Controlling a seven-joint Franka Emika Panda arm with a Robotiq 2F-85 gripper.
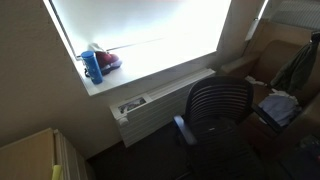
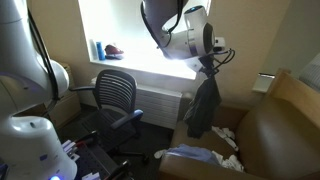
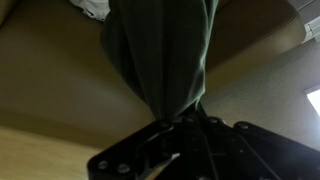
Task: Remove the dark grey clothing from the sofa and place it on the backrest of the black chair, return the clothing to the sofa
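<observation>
Honestly nothing readable anywhere here, no text, brand or number comes through in any view. The blue bottle [image 1: 92,66] on the window ledge [image 1: 170,70] is too small and blurry to make out a label. The dark grey clothing [image 3: 160,50] in the wrist view is just plain fabric.

My gripper [image 3: 186,124] is clamped on the bunched top of the dark grey clothing [image 3: 160,50], which hangs away from me in long folds. Behind the cloth lies the brown-tan sofa [image 3: 50,80], out of focus. A small white item [image 3: 94,8] shows just beside the cloth's far end.
</observation>
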